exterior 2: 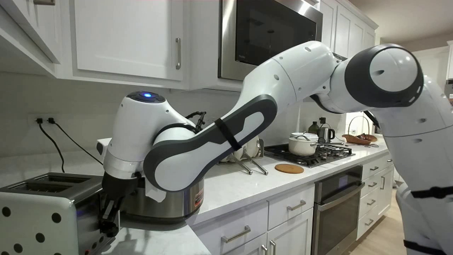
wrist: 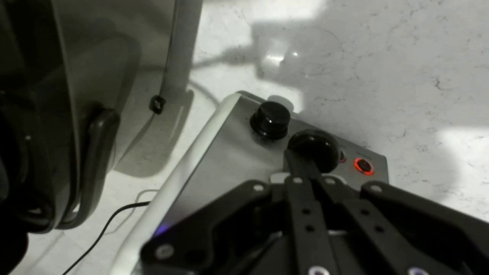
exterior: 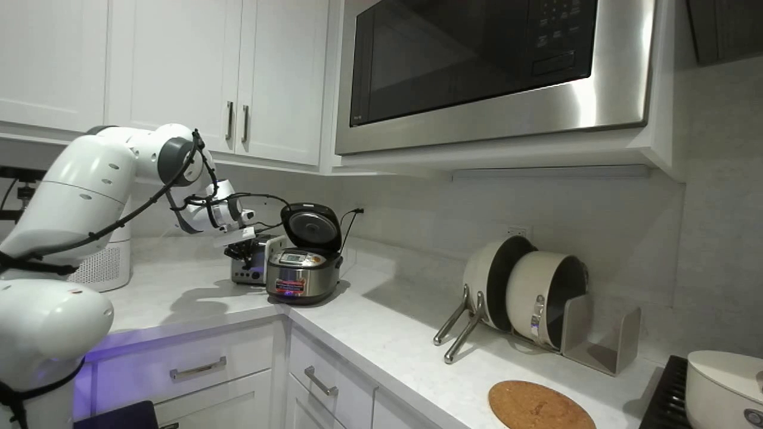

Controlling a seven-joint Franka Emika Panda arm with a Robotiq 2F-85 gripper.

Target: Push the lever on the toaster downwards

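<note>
A: Where's the toaster, and how far along is the job?

B: In an exterior view the toaster (exterior 2: 39, 219) stands at the near left, its pale end spotted black. The wrist view shows the fingers (wrist: 294, 164) at a black disc (wrist: 319, 147), which I judge to be the lever. Touching or just beside it, I can't tell.

A: Are they gripping it?

B: They look clenched, the 2 of them side by side with nothing visible between, so I'd call it a press, not a grasp.

A: Done, then?

B: Very nearly, I'd guess. The disc seems low, down by the controls, and 1 button (wrist: 363, 166) glows with a red ring, which suggests the lever has caught. Left to do: make sure it stays down, then lift the fingers clear.

A: And around it?

B: A pale, veined tabletop (exterior: 387, 336) that turns a corner. To the toaster's right, in an exterior view, sits a round cooker (exterior: 304, 283), lid (exterior: 313, 227) raised. Farther right, 2 pans (exterior: 527, 292) stand on edge in a rack (exterior: 575, 328), with a cork mat (exterior: 539, 405) on their near side. White cabinets (exterior: 179, 59) and a microwave (exterior: 471, 59) hang above. At the far right of an exterior view, a pot (exterior 2: 302, 146) sits on a black hob (exterior 2: 277, 151).
</note>
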